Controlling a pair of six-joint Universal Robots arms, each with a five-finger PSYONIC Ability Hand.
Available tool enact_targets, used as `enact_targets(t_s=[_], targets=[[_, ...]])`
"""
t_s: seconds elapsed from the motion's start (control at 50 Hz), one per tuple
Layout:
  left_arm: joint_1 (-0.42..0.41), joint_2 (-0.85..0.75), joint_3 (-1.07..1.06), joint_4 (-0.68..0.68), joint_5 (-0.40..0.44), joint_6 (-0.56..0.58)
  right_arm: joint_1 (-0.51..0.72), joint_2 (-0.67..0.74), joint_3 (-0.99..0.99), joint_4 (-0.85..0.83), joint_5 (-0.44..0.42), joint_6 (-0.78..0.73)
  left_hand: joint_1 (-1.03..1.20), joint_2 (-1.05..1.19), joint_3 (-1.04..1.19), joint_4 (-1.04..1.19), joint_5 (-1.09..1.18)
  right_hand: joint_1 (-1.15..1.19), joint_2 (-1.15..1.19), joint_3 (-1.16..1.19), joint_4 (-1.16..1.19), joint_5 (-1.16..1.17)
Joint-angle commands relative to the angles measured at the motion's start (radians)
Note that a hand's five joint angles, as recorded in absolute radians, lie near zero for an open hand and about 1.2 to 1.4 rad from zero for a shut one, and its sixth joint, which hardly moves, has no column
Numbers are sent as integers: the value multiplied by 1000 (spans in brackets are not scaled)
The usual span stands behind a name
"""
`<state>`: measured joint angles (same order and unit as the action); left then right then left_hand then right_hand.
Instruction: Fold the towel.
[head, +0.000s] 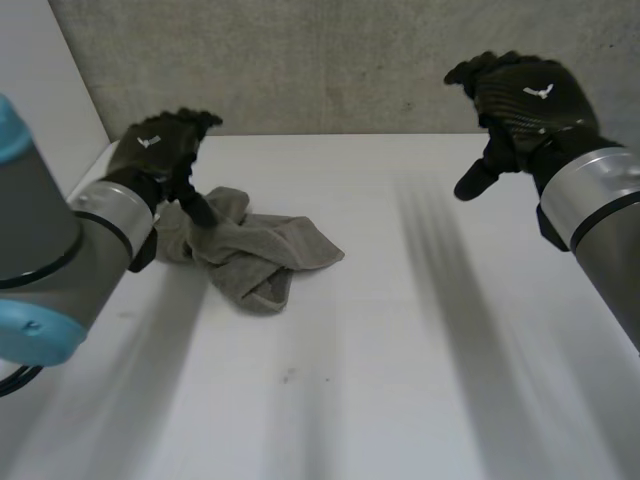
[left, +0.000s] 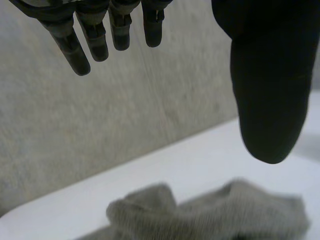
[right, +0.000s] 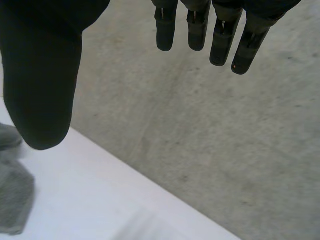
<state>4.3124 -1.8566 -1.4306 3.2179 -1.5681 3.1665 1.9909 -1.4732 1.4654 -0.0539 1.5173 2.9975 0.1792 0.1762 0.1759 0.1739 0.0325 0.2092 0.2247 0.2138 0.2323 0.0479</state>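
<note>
Towel (head: 245, 250) lies crumpled on white table (head: 420, 330) near left robot hand (head: 160, 150).

Table (head: 400, 350): bare white surface from the middle across to the right side and along the near edge, giving open passage for either hand. One obstacle lies on the surface: a crumpled towel (head: 250, 255), left of centre, towards the back.

Left hand (head: 160, 150) hangs over the towel's left end, fingers straight, thumb spread apart, with an open gap between them. It is clear of the cloth. Left arm (head: 60, 250) reaches in over the middle of the left edge.

Right hand (head: 520, 100) is raised at the back right, fingers relaxed, well apart from the towel.

Grey wall (head: 330, 60) closes the far edge. White panel (head: 40, 80) closes the left side.
</note>
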Motion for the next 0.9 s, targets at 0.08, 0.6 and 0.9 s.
enact_targets(t_s=[0.08,0.6,0.9], targets=[[127,-237,78,50,88,280,5,253,-46,-13,-75,32,14,17,17,19,-14,-35,-50,-39,-58,-48],[158,-239,12,186,241,319,89,495,-109,-89,-60,178,1217,1220,1220,1222,1189,-35,-50,-39,-58,-48],[52,63,-180,177,229,320,216,550,-221,-90,-120,454,1217,1220,1220,1222,1189,-35,-50,-39,-58,-48]])
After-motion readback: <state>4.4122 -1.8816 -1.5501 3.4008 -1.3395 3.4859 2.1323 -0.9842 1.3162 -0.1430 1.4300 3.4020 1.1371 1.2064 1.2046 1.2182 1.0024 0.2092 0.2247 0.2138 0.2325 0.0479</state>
